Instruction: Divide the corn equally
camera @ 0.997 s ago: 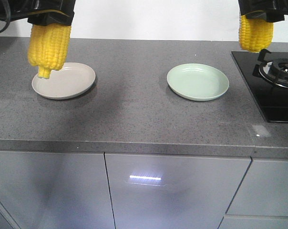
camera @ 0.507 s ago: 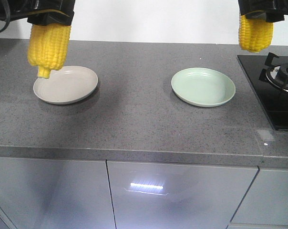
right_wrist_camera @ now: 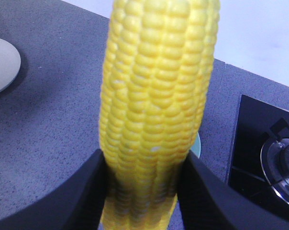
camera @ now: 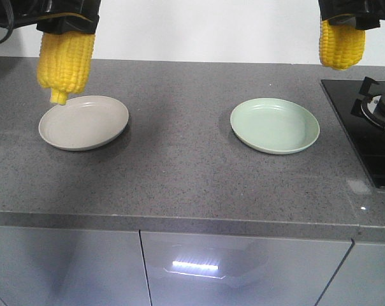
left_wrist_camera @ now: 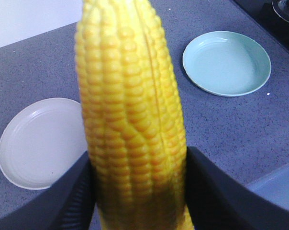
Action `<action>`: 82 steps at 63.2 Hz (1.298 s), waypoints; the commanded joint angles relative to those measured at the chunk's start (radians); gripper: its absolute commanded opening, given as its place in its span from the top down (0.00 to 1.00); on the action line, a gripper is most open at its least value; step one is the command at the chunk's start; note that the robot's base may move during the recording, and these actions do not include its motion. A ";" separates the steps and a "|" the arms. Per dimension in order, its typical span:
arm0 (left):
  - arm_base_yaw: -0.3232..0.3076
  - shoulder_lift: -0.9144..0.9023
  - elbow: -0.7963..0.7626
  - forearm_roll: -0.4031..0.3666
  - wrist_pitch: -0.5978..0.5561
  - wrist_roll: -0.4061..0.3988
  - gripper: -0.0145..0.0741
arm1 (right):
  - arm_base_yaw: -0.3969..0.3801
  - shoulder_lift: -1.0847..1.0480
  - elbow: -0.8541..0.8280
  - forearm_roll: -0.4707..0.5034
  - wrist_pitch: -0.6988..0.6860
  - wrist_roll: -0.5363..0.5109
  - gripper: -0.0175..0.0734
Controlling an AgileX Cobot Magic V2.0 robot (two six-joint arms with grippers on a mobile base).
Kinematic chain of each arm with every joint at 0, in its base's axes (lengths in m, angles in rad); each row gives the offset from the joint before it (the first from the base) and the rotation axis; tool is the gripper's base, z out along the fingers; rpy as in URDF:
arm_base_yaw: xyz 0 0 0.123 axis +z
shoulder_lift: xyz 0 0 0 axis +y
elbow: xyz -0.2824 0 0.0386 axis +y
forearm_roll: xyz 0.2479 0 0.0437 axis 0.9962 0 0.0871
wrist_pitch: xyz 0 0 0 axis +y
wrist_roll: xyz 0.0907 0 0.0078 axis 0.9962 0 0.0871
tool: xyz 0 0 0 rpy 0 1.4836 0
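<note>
My left gripper (camera: 66, 25) is shut on a yellow corn cob (camera: 65, 64) that hangs tip down above the far left rim of the beige plate (camera: 84, 122). In the left wrist view the same corn (left_wrist_camera: 130, 105) fills the middle, clamped between both black fingers (left_wrist_camera: 70, 201). My right gripper (camera: 345, 16) is shut on a second corn cob (camera: 341, 43), held high at the top right, above the counter beyond the green plate (camera: 275, 125). The right wrist view shows that corn (right_wrist_camera: 154, 110) gripped between the fingers (right_wrist_camera: 82, 196). Both plates hold nothing.
The grey speckled counter (camera: 180, 159) carries both plates. A black gas hob (camera: 371, 127) with a burner sits at the right edge. Grey cabinet doors (camera: 192, 268) lie below the counter front. A white wall stands behind.
The view has shifted: plates and hob sit lower in the frame than a second ago. Both grippers keep their cobs in the same place in the picture.
</note>
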 commanded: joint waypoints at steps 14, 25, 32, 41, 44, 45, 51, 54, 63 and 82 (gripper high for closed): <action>-0.004 -0.031 -0.028 0.001 -0.062 -0.009 0.85 | -0.006 -0.031 -0.027 -0.014 -0.072 0.000 0.81; -0.004 -0.031 -0.028 0.001 -0.062 -0.009 0.85 | -0.006 -0.031 -0.027 -0.014 -0.072 0.000 0.81; -0.004 -0.031 -0.028 0.001 -0.062 -0.009 0.85 | -0.006 -0.031 -0.027 -0.014 -0.072 0.000 0.81; -0.004 -0.031 -0.028 0.001 -0.062 -0.009 0.85 | -0.006 -0.031 -0.027 -0.014 -0.072 0.000 0.81; -0.004 -0.031 -0.028 0.001 -0.062 -0.009 0.85 | -0.006 -0.031 -0.027 -0.014 -0.072 0.000 0.81; -0.004 -0.031 -0.028 0.001 -0.062 -0.009 0.85 | -0.006 -0.031 -0.027 -0.014 -0.072 0.000 0.81; -0.004 -0.031 -0.028 0.001 -0.062 -0.009 0.85 | -0.006 -0.031 -0.027 -0.014 -0.072 0.000 0.81; -0.004 -0.031 -0.028 0.001 -0.062 -0.009 0.85 | -0.006 -0.031 -0.027 -0.014 -0.072 0.000 0.81; -0.004 -0.031 -0.028 0.001 -0.062 -0.009 0.85 | -0.006 -0.031 -0.027 -0.014 -0.072 0.000 0.81; -0.004 -0.031 -0.028 0.001 -0.062 -0.009 0.85 | -0.006 -0.031 -0.027 -0.014 -0.072 0.000 0.81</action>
